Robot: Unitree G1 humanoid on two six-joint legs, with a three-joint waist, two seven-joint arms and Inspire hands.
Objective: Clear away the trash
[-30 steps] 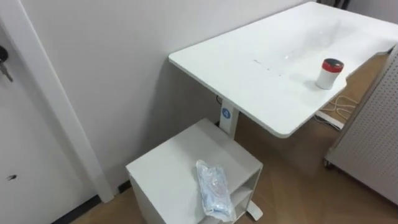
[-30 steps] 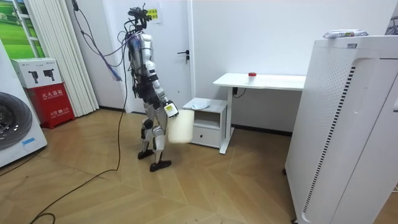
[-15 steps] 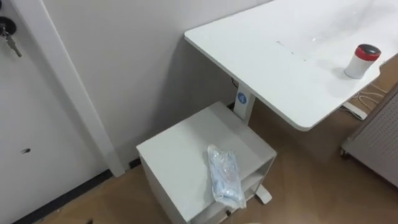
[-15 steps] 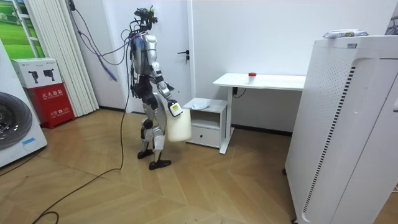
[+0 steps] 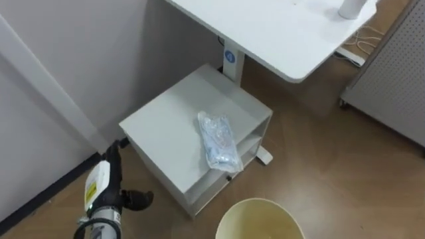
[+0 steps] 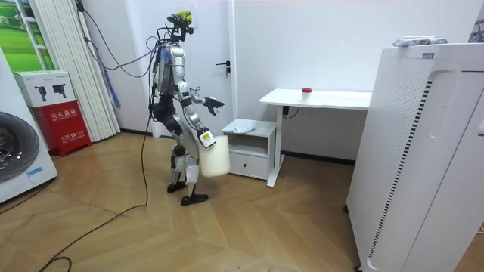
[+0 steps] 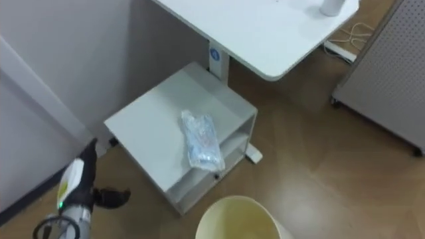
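On top of the cabinet point(image 5: 166, 126), the garbage, a clear plastic bag point(image 5: 218, 141), lay flat, with one end reaching the front edge above the open shelf. Both of your hands were apart from it.

Your left hand point(image 5: 111, 179) was at the lower left of the eye views, beside the cabinet's left side and not touching it. It was released and empty, with the fingers straight and pointing toward the wall point(image 5: 80, 53) and the thumb spread sideways. In the room view this hand was raised ahead of your body, toward the cabinet.

Your right hand point(image 6: 206, 142) was low, at the rim of the bin point(image 5: 259, 219), which hung in front of your legs. This hand was clenched on the rim. In the eye views the bin's open mouth was at the bottom edge, just in front of the cabinet.

You stood on the wood floor point(image 5: 319, 166) at the room view's left of the cabinet, facing it.

Behind the cabinet, the desk point(image 5: 265, 33) stood against the wall, with its leg point(image 5: 232, 63) just beside the cabinet's far corner. A white container point(image 5: 350, 6) stood on the desk near its edge. The desk's other foot, with cables beside it, was on the floor below that edge. A perforated panel point(image 5: 392, 79) stood at the right.
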